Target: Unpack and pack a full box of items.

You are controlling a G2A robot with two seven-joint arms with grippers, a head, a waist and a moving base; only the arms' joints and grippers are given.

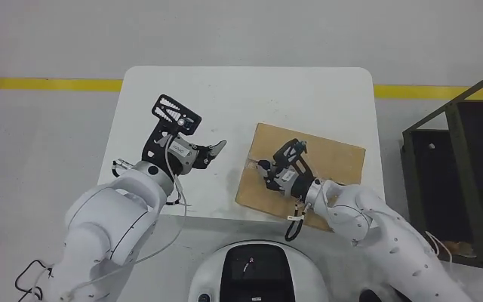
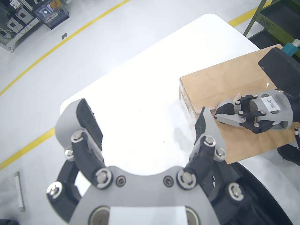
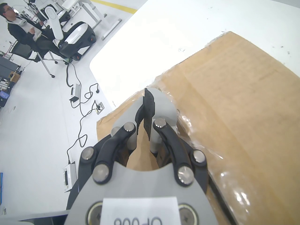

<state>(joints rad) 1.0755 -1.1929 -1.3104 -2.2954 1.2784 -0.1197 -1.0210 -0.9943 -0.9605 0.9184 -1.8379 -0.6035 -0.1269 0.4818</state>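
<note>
Locating the cardboard box (image 1: 336, 162), where is it? (Student)
Under the right gripper (image 3: 145, 104), whose fingers are pressed together on the taped seam (image 3: 194, 132), tips at the box's edge with table just beyond; whether they pinch tape cannot be told. (Tutor)
And the open room? (Student)
Bare white table (image 1: 249, 90) lies beneath and ahead of the left gripper (image 2: 143, 108), fingers spread wide and empty; the box's side edge stands just beside one finger. (Tutor)
</note>
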